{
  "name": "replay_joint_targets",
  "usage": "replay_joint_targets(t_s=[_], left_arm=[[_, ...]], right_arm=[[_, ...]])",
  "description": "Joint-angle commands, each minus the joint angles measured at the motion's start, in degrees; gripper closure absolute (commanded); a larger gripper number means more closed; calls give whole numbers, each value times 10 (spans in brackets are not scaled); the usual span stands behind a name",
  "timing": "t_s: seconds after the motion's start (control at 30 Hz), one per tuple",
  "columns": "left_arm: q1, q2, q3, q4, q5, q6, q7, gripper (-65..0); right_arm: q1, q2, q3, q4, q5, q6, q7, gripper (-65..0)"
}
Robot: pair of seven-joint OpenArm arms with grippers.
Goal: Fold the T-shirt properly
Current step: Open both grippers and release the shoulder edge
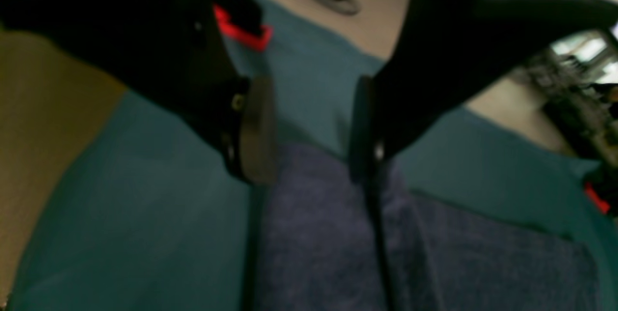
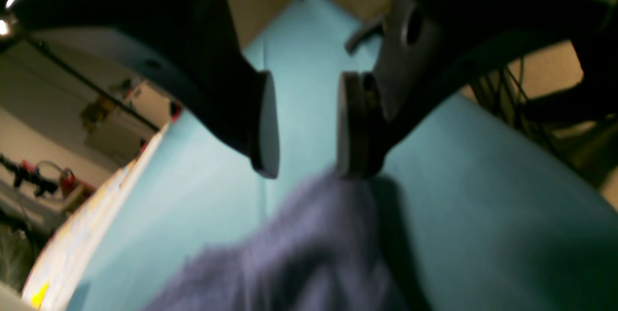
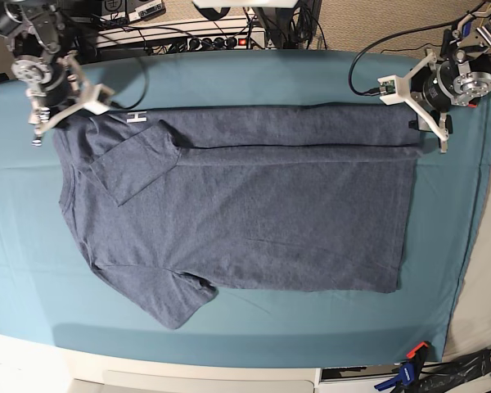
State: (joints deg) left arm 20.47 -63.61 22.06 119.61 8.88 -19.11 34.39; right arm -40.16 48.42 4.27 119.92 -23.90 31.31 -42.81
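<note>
Well, the T-shirt [image 3: 245, 213] lies spread flat on the teal table cloth [image 3: 229, 315], its far long edge already turned in with one sleeve [image 3: 135, 164] tucked over; the near sleeve [image 3: 159, 299] sticks out unfolded, so most folding remains, I'd judge. Left gripper [image 3: 430, 123] hovers at the hem corner, jaws apart, holding nothing. Right gripper [image 3: 45, 115] sits by the collar end, parted, empty too.

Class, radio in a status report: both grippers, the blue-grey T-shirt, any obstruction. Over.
Left gripper open, empty, over the shirt's far hem corner. Right gripper open, empty, at the collar end. Blue-grey cotton T-shirt flat, far long edge folded in. Nothing obstructing.
</note>
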Motion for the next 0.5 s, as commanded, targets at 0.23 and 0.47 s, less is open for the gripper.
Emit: replay_joint_targets(t_s=[0.23, 0.47], left_arm=[[-1, 7, -5, 8, 2, 5, -23, -269], [6, 13, -5, 8, 24, 6, -23, -296]], right_arm=[[-30, 9, 58, 9, 40, 0, 43, -213], [-30, 4, 58, 8, 42, 6, 53, -213]])
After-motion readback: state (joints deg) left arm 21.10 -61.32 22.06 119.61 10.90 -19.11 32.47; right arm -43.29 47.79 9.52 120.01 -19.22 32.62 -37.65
